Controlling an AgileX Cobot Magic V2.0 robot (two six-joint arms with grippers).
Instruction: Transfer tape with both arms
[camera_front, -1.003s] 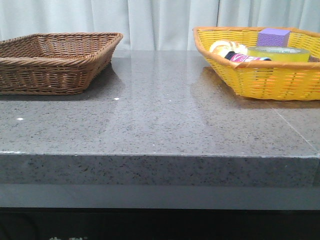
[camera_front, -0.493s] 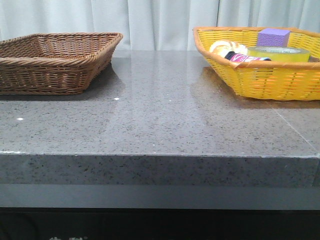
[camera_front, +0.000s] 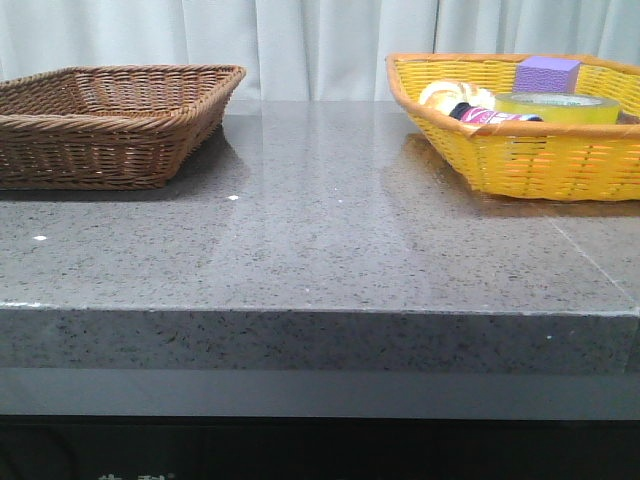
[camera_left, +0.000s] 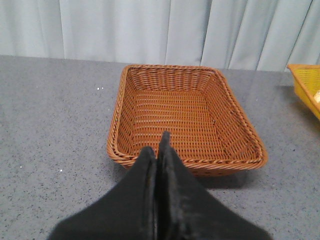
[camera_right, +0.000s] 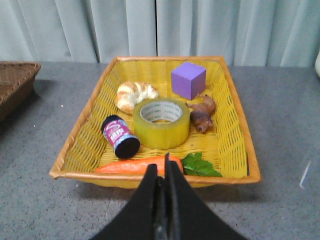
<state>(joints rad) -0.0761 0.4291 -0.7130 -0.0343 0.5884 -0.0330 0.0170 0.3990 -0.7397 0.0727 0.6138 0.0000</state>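
The tape (camera_right: 161, 123), a wide yellow translucent roll with a white core, lies flat in the middle of the yellow basket (camera_right: 75, 145); its upper edge (camera_front: 556, 106) shows over the basket rim in the front view. My right gripper (camera_right: 160, 165) is shut with nothing in it, hanging short of the basket's near rim, well apart from the tape. My left gripper (camera_left: 157, 145) is shut and empty too, just before the near rim of the brown wicker basket (camera_left: 117, 115). Neither arm shows in the front view.
The yellow basket also holds a purple cube (camera_right: 188, 79), a croissant (camera_right: 134, 95), a small dark can (camera_right: 120, 137), a carrot with green leaves (camera_right: 135, 165) and a brown figure (camera_right: 202, 114). The brown basket (camera_front: 110, 125) stands at the table's left. A curtain hangs behind.
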